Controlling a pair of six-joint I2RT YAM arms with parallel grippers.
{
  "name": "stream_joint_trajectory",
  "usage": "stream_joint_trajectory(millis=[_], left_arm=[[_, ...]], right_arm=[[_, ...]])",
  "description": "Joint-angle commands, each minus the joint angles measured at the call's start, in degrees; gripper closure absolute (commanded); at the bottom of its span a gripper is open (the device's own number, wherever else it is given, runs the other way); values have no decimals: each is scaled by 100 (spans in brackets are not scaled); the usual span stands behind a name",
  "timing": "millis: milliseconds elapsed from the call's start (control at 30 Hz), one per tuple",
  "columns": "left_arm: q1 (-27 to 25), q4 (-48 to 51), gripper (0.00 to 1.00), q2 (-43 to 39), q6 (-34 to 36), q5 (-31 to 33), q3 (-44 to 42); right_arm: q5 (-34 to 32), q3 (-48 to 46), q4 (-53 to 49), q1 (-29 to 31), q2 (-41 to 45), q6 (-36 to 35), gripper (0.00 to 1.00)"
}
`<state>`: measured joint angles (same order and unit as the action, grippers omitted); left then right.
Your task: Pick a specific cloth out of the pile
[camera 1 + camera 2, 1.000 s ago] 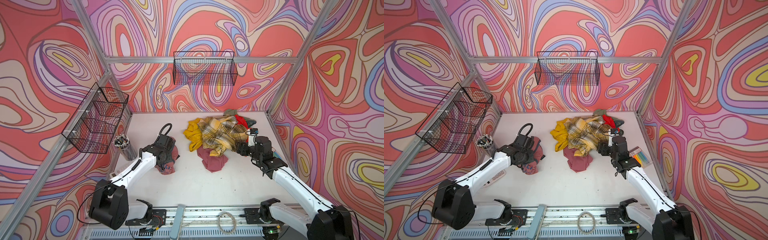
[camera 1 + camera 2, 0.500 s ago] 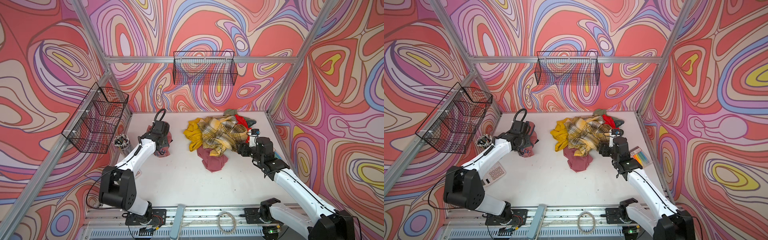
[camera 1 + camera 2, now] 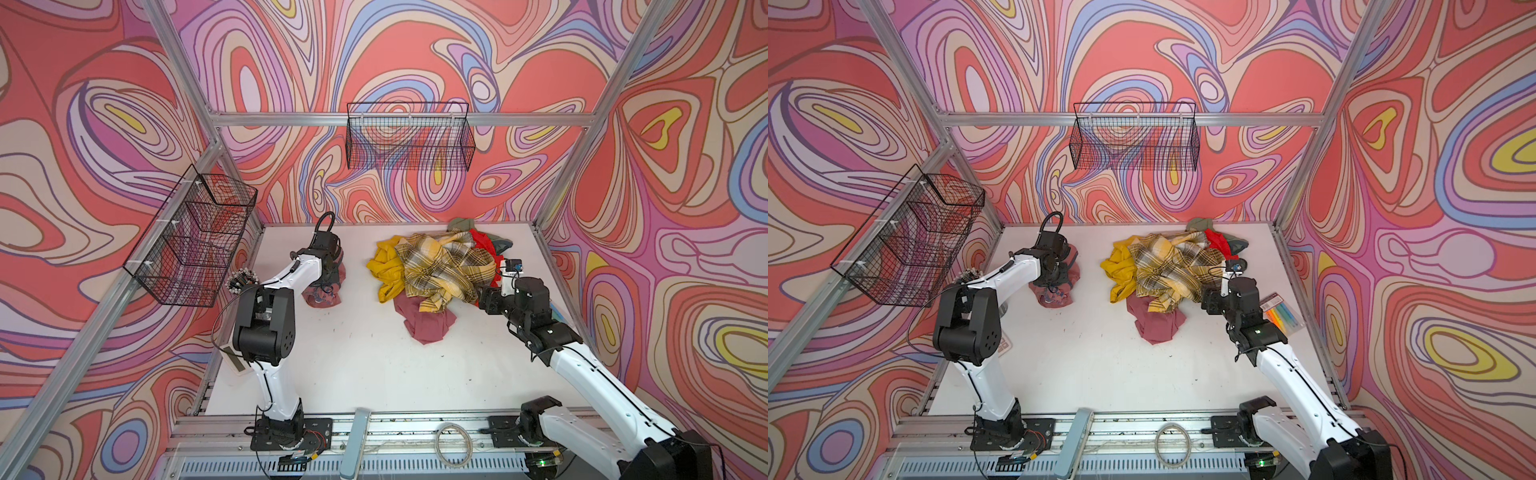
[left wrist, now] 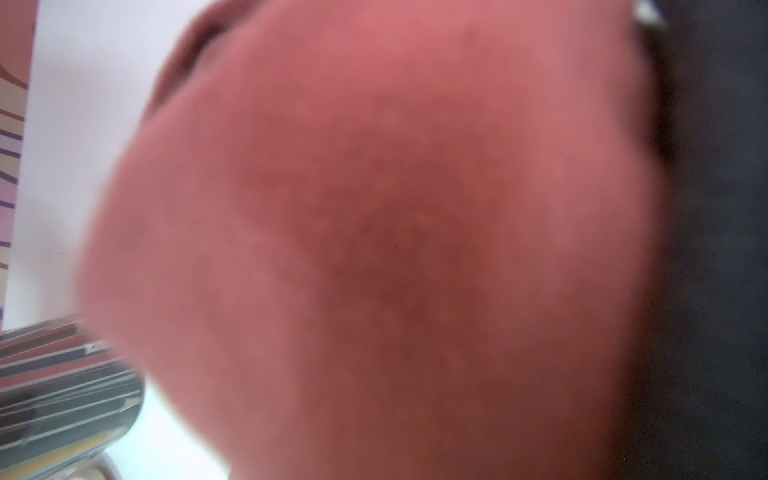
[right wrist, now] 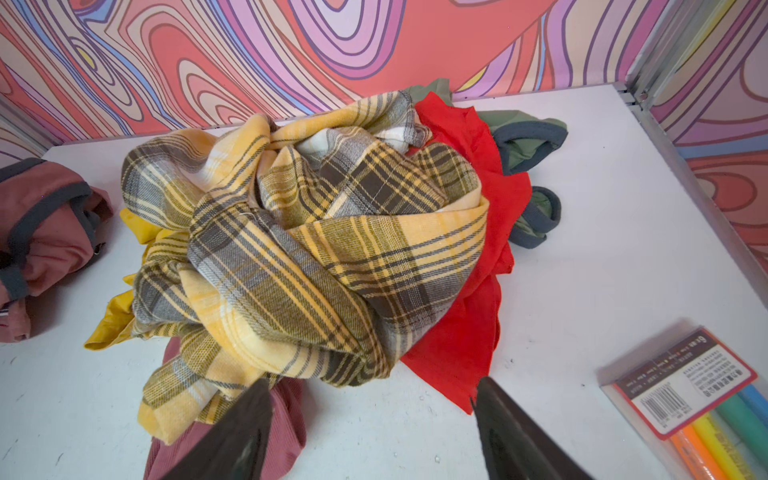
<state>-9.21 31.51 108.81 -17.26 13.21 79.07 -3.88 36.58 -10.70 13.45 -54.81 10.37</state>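
Left gripper (image 3: 326, 279) — jaws closed and buried in the pink T-shirt (image 3: 322, 296), which it holds bunched at the left side of the table (image 3: 353, 365), well apart from the pile (image 3: 442, 266). The left wrist view shows mostly blurred pink fabric. The pile lies right of centre: plaid shirt (image 5: 299, 249) on top, red cloth (image 5: 465, 291) and green cloth (image 5: 528, 137) at its right. Right gripper (image 5: 370, 384) — jaws wide, empty, just beside the pile.

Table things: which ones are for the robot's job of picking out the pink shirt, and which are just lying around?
For the job: pink T-shirt, pile of clothes, left gripper holding the shirt, open right gripper.

Just lying about: marker pack, pen cup, back wire basket, side wire basket.
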Motion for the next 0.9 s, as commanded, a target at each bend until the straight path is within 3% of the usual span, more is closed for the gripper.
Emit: stream_joint_trajectory(millis=[0, 167, 500, 700, 867], left_arm=[[51, 170, 100, 224, 354, 44, 406], [99, 750, 100, 716, 396, 182, 811], [139, 595, 100, 768, 392, -401, 641], [139, 732, 100, 851, 471, -406, 619], [139, 886, 66, 896, 419, -331, 753]], right_arm=[[-130, -100, 164, -26, 102, -182, 20], [-76, -61, 224, -27, 41, -170, 20], [-19, 1, 144, -27, 2, -228, 20], [24, 77, 181, -22, -109, -194, 20], [19, 156, 125, -27, -126, -229, 20]])
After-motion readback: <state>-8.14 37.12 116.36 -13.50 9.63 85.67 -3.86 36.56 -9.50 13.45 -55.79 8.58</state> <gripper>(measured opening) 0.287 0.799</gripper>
